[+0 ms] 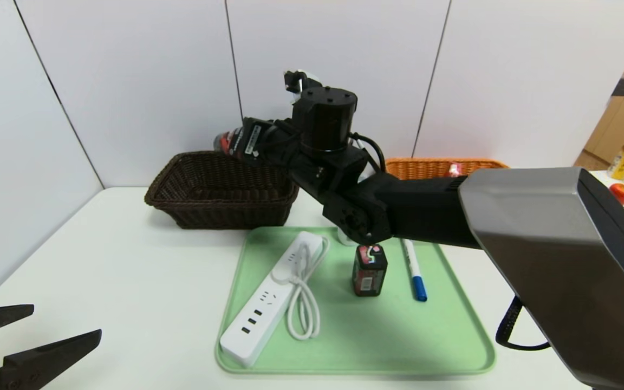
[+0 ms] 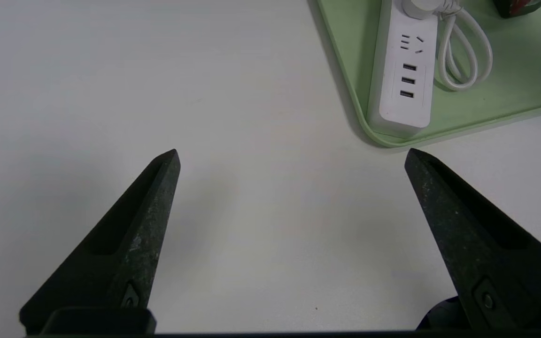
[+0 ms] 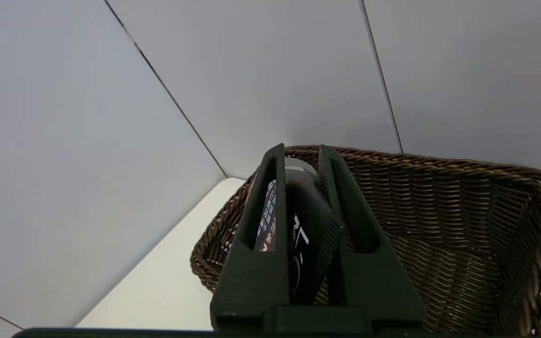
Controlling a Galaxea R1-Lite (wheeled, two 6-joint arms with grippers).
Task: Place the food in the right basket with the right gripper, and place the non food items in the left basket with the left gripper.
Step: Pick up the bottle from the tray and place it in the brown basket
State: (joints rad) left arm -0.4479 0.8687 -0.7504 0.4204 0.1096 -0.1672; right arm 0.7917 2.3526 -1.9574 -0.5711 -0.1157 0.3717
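Over the dark brown basket (image 3: pixel 439 244), right fingers (image 3: pixel 261 220) pinch the black L'Oreal tube (image 3: pixel 305 234).
Soft, slick plastic, likely light; mid-body grip suits it. Left gripper (image 2: pixel 291 157) hangs spread above the bench (image 2: pixel 111 84).

no text reads clearly; white lettering on the black tube (image 3: pixel 305 234) is illegible.

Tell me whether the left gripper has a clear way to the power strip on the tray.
Probably yes. The left gripper hovers with open jaws over bare table, and the power strip lies just ahead along the green tray edge nearest it. Only the tray's low rim lies between them.
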